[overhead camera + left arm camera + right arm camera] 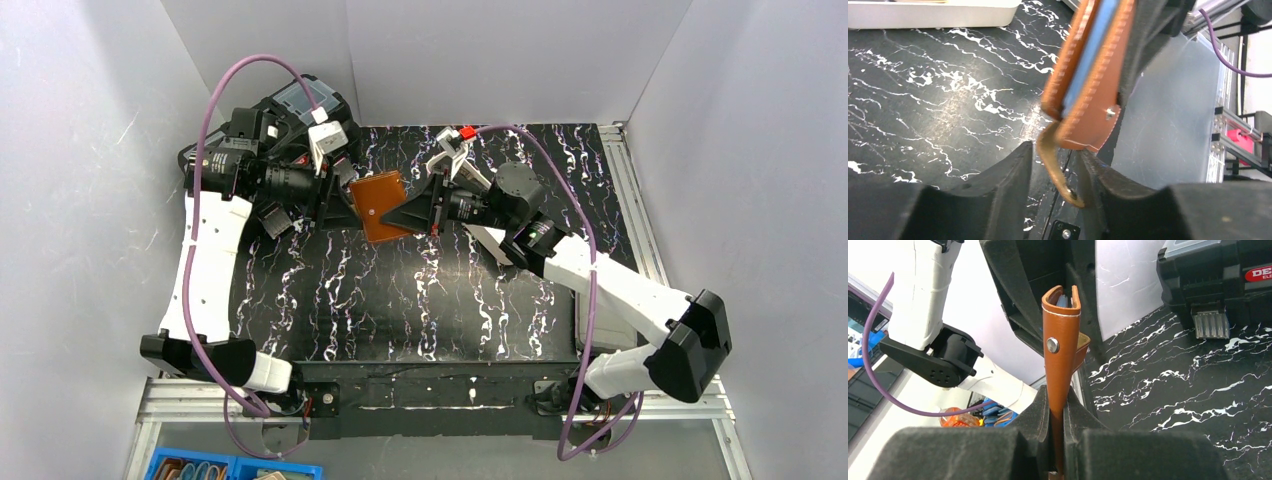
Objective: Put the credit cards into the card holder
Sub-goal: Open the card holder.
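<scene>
Gleaming stitched brown leather card holder (1060,365)

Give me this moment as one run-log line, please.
right gripper: shut on card holder | left gripper: open, strap hanging between its jaws

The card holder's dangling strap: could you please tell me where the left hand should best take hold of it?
Probably the strap at its free end, which hangs loose below the card holder and sits between the open left hand fingers. Close across its thin flat faces, coming from the side away from the right hand, which pinches the opposite edge.
</scene>
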Action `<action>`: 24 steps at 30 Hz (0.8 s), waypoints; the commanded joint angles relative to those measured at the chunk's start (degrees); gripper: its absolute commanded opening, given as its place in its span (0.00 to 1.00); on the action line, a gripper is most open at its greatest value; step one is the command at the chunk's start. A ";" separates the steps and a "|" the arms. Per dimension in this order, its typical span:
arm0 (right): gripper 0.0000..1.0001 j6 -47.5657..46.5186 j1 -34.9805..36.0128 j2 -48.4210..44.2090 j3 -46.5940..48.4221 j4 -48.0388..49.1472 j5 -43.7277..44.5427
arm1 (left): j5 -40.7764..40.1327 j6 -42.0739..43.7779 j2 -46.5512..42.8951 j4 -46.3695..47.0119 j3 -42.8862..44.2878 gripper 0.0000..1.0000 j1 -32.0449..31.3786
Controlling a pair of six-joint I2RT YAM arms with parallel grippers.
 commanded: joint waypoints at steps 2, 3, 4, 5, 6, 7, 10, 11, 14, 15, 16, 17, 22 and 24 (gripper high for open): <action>0.01 1.06 0.35 2.75 1.65 2.15 -2.01 | 9.21 2.70 -0.04 -5.82 2.70 0.24 -0.94; 0.01 1.44 0.28 3.05 1.55 2.59 -2.26 | 9.12 2.72 -0.12 -5.85 2.82 0.18 -0.94; 0.01 1.95 0.27 3.46 1.53 3.18 -2.56 | 8.93 2.46 -0.13 -5.78 2.86 0.11 -0.93; 0.01 2.32 0.27 3.76 1.53 3.56 -2.83 | 8.77 2.28 -0.05 -5.81 2.87 0.04 -0.91; 0.01 2.68 0.28 4.12 1.65 3.96 -3.09 | 8.45 2.23 -0.04 -5.94 2.91 0.00 -0.93; 0.01 3.03 0.23 4.48 1.88 4.00 -3.32 | 8.26 1.92 -0.10 -5.80 2.72 0.00 -0.94; 0.40 3.67 0.10 5.79 2.66 3.07 -3.86 | 7.70 1.44 -0.57 -5.09 2.50 0.00 -0.94; 0.54 3.74 -0.10 6.23 2.89 2.18 -3.68 | 7.33 0.91 -0.77 -4.40 2.42 0.00 -0.94; 0.82 4.10 -1.65 6.98 2.49 -0.30 -2.26 | 4.74 -2.14 -1.37 -1.31 1.89 0.00 -0.94; 0.85 4.12 -2.20 6.96 1.87 -1.12 -1.70 | 3.21 -2.97 -1.61 -0.25 1.53 0.00 -0.94; 0.86 3.91 -2.88 6.74 1.23 -1.88 -1.06 | 1.54 -3.70 -1.85 0.81 0.84 0.00 -0.93; 0.86 3.61 -3.47 6.36 0.47 -2.23 -0.29 | -0.50 -4.08 -2.30 2.03 -0.01 0.00 -0.94; 0.89 1.74 -5.36 3.80 -2.20 -5.66 3.25 | -6.89 -4.45 -4.07 5.31 -5.73 0.00 -0.94; 0.91 -0.19 -6.07 2.20 -3.31 -7.91 4.85 | -11.27 -4.55 -4.55 6.74 -8.35 0.00 -1.23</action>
